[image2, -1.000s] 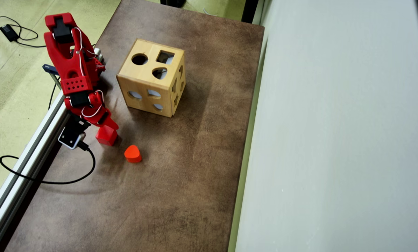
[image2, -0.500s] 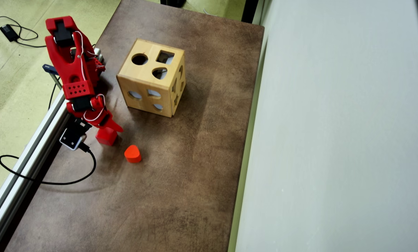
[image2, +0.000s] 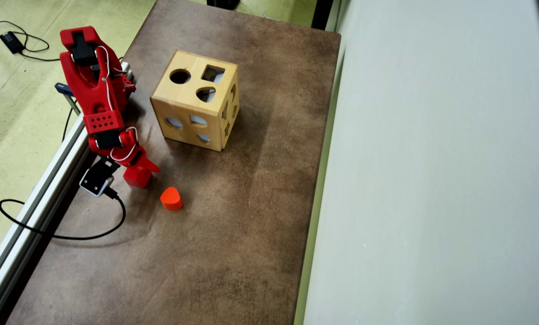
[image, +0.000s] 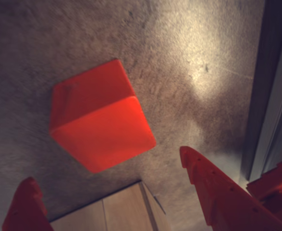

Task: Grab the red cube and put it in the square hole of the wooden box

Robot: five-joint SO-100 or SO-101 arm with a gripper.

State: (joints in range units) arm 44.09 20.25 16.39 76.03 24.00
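A: Nearest the wrist camera, what shows?

B: The pincer (image: 107, 187) is spread wide, grasping nothing. One red finger (image: 217, 192) rises at lower right of the wrist view, the other tip sits at lower left, and both stand apart from the red cube (image: 100, 118).

A: So where is the cube?

B: It rests on the brown bench (image: 189, 57), just beyond the fingertips, turned with a corner toward the camera. A pale wooden corner (image: 116, 209) shows along the bottom edge between the fingers; what it belongs to cannot be told from that view.

A: And from above?

B: In the overhead view the pincer (image2: 138, 169) hangs right over the red cube (image2: 137, 178), near the left edge of the bench (image2: 233, 225). Part of the cube is covered by the red arm (image2: 93, 85). A small camera module (image2: 97, 181) with a black cable (image2: 57, 234) sits just left of it.

A: Anything close by?

B: An orange-red rounded-triangle block (image2: 171, 198) lies near the cube, to its lower right, not touching it.

A: Further off?

B: The wooden box (image2: 196, 100) stands well apart, higher up in the picture. Its top face carries a round hole (image2: 180, 76), a rounded-triangle hole (image2: 205, 94), and the square hole (image2: 213, 73) at the far corner.
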